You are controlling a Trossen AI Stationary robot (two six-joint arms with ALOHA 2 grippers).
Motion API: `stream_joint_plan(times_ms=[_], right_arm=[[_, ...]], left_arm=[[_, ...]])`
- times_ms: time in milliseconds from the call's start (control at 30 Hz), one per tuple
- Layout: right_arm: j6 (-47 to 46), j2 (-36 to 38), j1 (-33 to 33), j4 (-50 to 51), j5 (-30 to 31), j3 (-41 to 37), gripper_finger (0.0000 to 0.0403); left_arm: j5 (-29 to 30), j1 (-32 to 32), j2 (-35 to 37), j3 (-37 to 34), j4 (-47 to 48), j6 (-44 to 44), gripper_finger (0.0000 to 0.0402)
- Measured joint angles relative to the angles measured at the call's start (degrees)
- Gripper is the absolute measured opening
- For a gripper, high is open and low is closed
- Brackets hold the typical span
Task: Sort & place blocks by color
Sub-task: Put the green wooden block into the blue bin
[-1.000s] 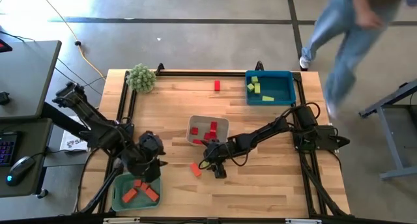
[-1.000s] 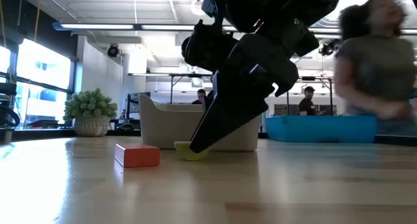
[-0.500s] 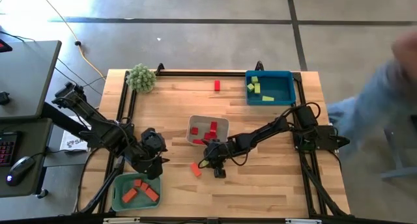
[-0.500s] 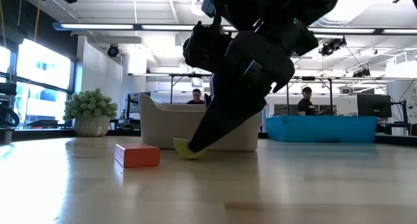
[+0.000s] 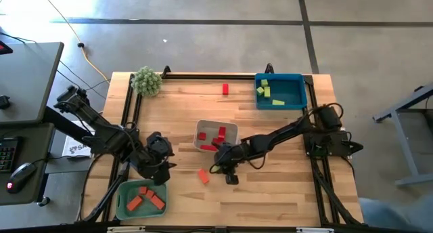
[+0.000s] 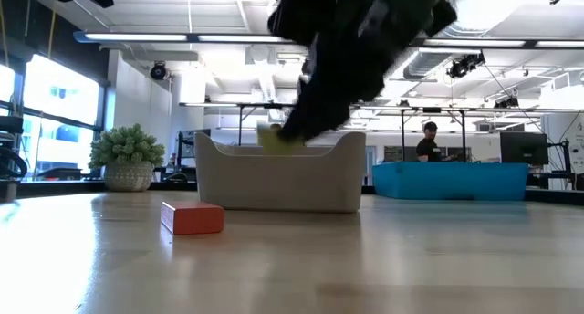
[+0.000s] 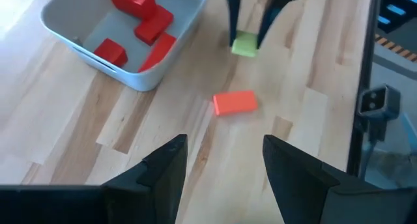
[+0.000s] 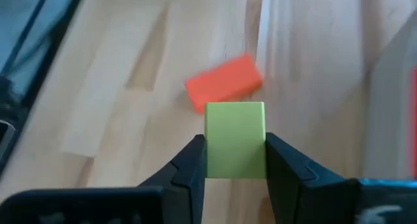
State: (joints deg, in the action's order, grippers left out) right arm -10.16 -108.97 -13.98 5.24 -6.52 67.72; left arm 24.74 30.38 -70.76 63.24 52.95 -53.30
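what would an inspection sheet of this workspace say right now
surface: wooden table, bare at the front
job's things: red blocks in grey tray, orange ones in green tray, yellow-green ones in blue tray; orange block and red block loose
clutter: fuzzy plant
grippers: right gripper shut on yellow-green block, off the table; left gripper open
cables: yellow cable on floor
surroundings: person far behind

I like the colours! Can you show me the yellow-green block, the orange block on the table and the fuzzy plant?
yellow-green block (image 8: 235, 139): right wrist view, its front face.
orange block (image 7: 234, 102): left wrist view, its top face.
fuzzy plant (image 5: 146, 80): high view, middle of its ball.
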Motion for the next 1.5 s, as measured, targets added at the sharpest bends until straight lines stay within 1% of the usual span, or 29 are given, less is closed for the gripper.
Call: stream_joint_plan(times_ms=[167, 300, 400, 600, 833, 967, 1100, 1333, 1500], right_arm=[[2.2, 5.4, 1.4, 2.8, 1.9, 0.0, 0.0096], [5.7, 10.2, 3.5, 8.6, 5.4, 0.0, 0.0096], [8.0, 13.8, 6.5, 13.8, 7.8, 0.0, 0.0096], [12.0, 20.5, 15.3, 19.9, 10.1, 0.0, 0.0096], [13.6, 25.8, 28.5, 24.4, 12.0, 0.0, 0.0096], [12.9, 27.0, 36.4, 27.9, 14.1, 0.0, 0.0096], [11.1, 26.9, 44.3, 31.8, 14.2, 0.0, 0.0096], [6.7, 25.4, 55.8, 38.7, 13.9, 0.1, 0.0096], [4.6, 21.5, 61.2, 46.2, 12.9, 0.1, 0.0096]], left_arm=[[2.8, -2.3, 0.0, 0.0, 0.0, 0.7, 0.0191], [4.3, -5.0, 0.0, 0.0, 0.0, 3.1, 0.0191], [4.3, -7.8, 0.0, 0.0, 0.0, 4.9, 0.0191], [4.4, -13.7, 0.0, 0.0, 0.0, 8.5, 0.0191], [4.5, -20.2, 0.0, 0.0, 0.0, 13.8, 0.0191], [4.0, -23.7, 0.0, 0.0, -0.2, 19.1, 0.0191], [2.2, -27.6, 0.0, 0.0, -0.5, 22.3, 0.0191], [0.9, -32.4, 0.0, 0.0, -0.5, 23.6, 0.0191], [0.8, -33.8, 0.0, 0.0, -0.5, 23.6, 0.0191]])
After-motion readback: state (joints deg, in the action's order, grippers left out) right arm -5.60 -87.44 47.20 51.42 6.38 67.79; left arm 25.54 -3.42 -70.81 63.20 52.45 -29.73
